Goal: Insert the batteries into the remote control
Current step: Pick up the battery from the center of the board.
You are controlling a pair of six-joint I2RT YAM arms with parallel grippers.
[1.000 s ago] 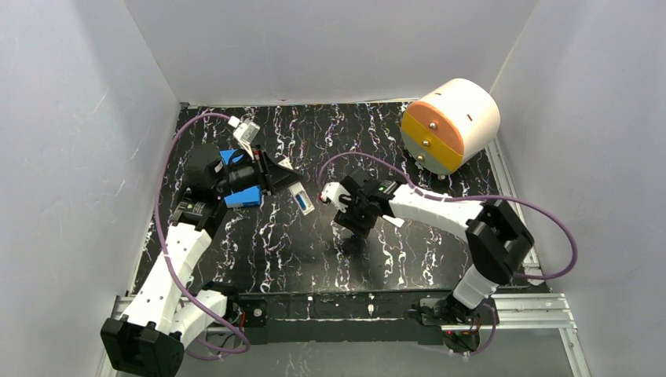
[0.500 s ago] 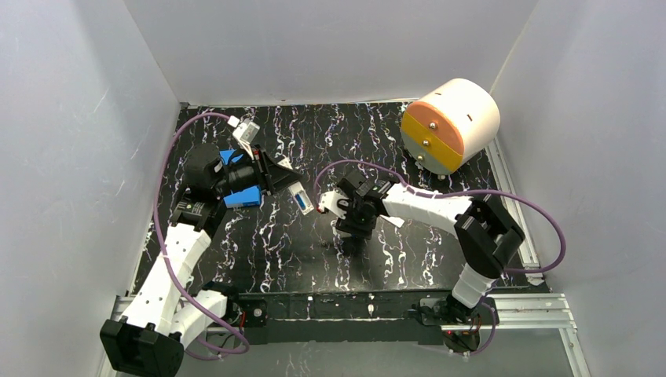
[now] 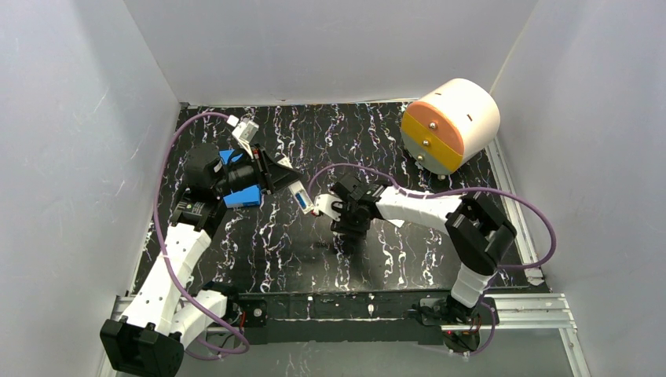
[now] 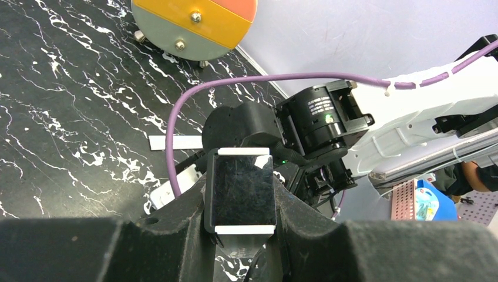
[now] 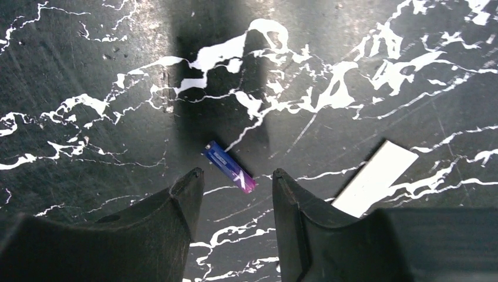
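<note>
My left gripper [image 3: 292, 188] is shut on the remote control [image 3: 299, 196], a white bar held up above the table; a small blue piece shows in its recess. In the left wrist view the remote [image 4: 239, 191] sits clamped between the fingers, its glossy dark face toward the camera. My right gripper [image 5: 238, 174] is open and points down at the table. One blue battery [image 5: 229, 167] lies flat on the table just ahead of its two fingertips. In the top view my right gripper [image 3: 345, 228] hides that battery.
A flat white strip [image 5: 376, 178] lies on the table right of the battery, also in the top view [image 3: 394, 222]. The cream-and-orange drum [image 3: 449, 124] stands at the back right. A blue pad [image 3: 242, 196] sits by the left arm. White walls enclose the black marbled table.
My right arm has lowered its gripper a little toward the table. My left arm and the remote have stayed in place.
</note>
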